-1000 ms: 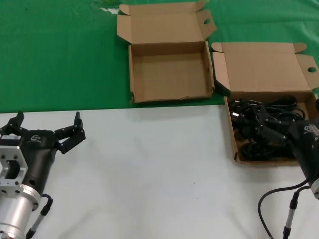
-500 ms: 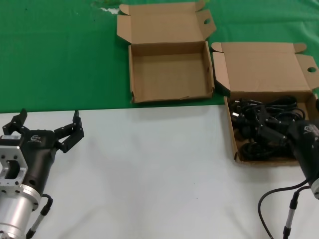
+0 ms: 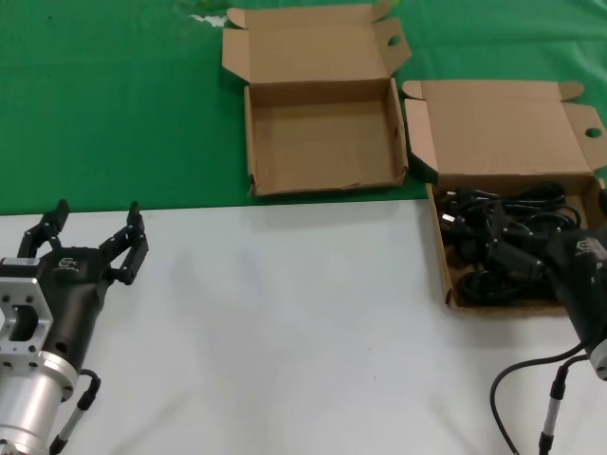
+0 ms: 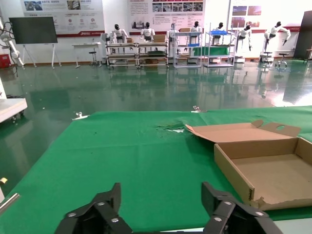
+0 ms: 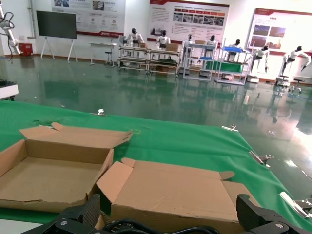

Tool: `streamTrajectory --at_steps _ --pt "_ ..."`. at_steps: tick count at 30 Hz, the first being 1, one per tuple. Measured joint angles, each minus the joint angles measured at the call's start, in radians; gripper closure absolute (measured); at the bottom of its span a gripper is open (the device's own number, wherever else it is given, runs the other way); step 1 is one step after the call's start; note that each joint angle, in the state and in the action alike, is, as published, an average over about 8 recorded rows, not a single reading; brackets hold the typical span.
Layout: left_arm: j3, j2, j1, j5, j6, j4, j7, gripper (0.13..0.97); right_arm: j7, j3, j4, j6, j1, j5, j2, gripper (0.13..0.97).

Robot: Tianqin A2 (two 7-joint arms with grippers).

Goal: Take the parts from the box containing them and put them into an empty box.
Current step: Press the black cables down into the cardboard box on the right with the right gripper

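My right gripper (image 3: 520, 254) is hanging over the box containing them (image 3: 507, 190), jaws spread wide as the right wrist view shows, with the tangle of black parts (image 3: 503, 248) directly beneath and between my fingertips; nothing is pinched yet. The empty box (image 3: 322, 142) is sitting beyond and to the left of these jaws, just beside the full carton, its lid folded back on the green cloth (image 3: 114, 104). My left gripper (image 3: 92, 237) is over the white table (image 3: 285, 332), jaws partway closed and still closing, well apart from both cartons. I judge the first pick to be in hand: next I am needing to descend, close on one cable, and lift it clear without dragging its neighbours.
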Motion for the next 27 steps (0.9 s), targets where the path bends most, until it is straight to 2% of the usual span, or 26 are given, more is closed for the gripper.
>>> streamTrajectory --at_steps 8,14,23,27 --pt "0.0 0.0 0.0 0.0 0.0 0.0 0.0 0.593 0.003 -0.03 0.007 0.019 0.002 0.008 0.021 0.129" --pt "0.0 0.0 0.0 0.0 0.0 0.0 0.0 0.745 0.008 -0.104 0.015 0.06 0.019 0.059 0.098 0.129" --pt "0.0 0.0 0.0 0.0 0.0 0.0 0.0 0.88 0.028 -0.19 0.023 0.023 0.053 0.106 0.288 0.129" --pt "0.0 0.0 0.0 0.0 0.0 0.0 0.0 0.88 0.035 -0.198 0.019 -0.05 0.075 0.086 0.369 0.129"
